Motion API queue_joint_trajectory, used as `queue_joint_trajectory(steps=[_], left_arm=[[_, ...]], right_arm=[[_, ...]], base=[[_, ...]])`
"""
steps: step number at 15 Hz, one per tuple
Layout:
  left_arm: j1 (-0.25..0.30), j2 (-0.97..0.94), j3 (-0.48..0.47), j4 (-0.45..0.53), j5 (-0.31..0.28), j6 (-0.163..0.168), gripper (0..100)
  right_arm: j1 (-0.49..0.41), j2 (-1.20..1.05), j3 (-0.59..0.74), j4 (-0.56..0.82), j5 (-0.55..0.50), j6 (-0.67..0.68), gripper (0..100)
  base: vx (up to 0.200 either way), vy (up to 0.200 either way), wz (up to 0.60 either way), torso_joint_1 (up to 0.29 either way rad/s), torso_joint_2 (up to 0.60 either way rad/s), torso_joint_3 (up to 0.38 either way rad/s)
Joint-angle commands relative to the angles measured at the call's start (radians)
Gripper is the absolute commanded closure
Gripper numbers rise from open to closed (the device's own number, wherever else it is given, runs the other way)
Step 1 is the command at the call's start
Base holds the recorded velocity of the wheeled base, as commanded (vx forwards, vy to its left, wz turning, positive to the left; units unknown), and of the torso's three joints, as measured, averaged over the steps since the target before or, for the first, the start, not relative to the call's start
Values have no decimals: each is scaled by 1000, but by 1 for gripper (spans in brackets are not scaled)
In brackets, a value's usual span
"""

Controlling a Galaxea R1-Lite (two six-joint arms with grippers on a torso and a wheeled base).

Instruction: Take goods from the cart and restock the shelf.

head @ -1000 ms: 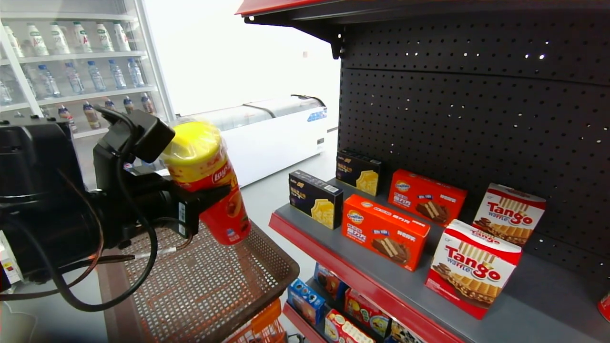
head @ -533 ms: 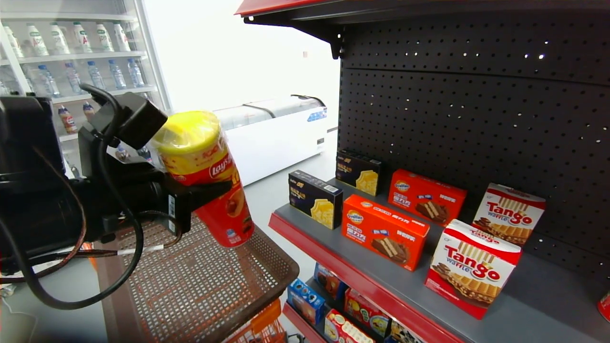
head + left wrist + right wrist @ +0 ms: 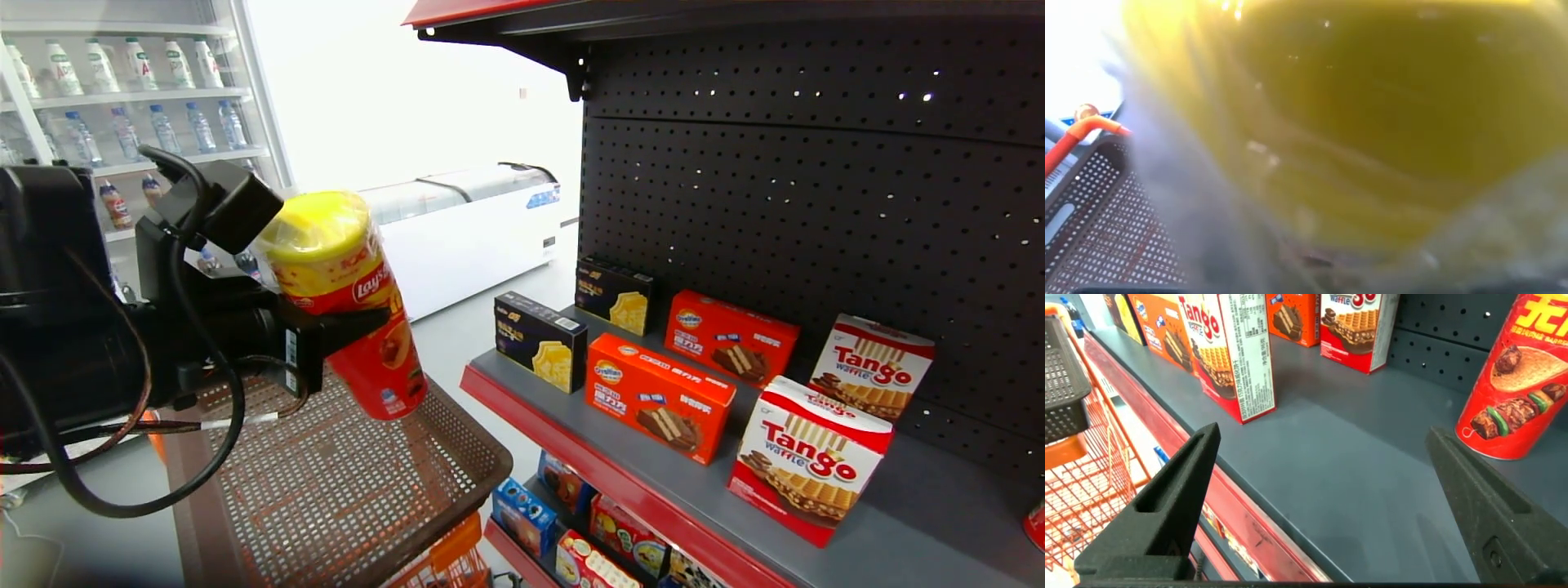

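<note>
My left gripper (image 3: 353, 325) is shut on a red chips can (image 3: 371, 343) with a yellow lid, held tilted above the brown mesh cart basket (image 3: 384, 498), left of the grey shelf (image 3: 914, 531). In the left wrist view the can's yellow lid (image 3: 1372, 106) sits right against the camera, with the basket (image 3: 1102, 220) below. My right gripper (image 3: 1327, 531) stands open over bare shelf board (image 3: 1355, 465), with nothing between its fingers. Another red chips can (image 3: 1515, 384) stands on the shelf close by.
The shelf carries dark boxes (image 3: 540, 339), orange boxes (image 3: 657, 396) and red-and-white wafer boxes (image 3: 808, 461), with a black pegboard (image 3: 816, 188) behind. An orange wire cart (image 3: 1086, 490) stands below the shelf edge. A drinks fridge (image 3: 131, 106) and a chest freezer (image 3: 465, 220) stand beyond.
The left arm has lifted the chips can a little and drawn it slightly left. The shelf goods have not moved.
</note>
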Motion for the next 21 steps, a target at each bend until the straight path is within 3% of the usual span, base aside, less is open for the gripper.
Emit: queue_joint_trajectory(steps=[1,5,10,14,21], left_arm=[[-15,45,-9,-5,-2,0,100],[-51,91,-33,-8,-2,1,100],[-48,137,-92,-6,-32,3,100],[-99,128,-85,3,-28,3,100],[-94,111,-68,3,-26,3,100]], right_arm=[[0,0,0,0,0,-1,0],[0,0,0,0,0,-1,0],[0,0,0,0,0,-1,0],[0,0,0,0,0,-1,0],[0,0,0,0,0,-1,0]], base=[[0,0,0,0,0,0],[0,0,0,0,0,0],[0,0,0,0,0,0],[0,0,0,0,0,0],[0,0,0,0,0,0]])
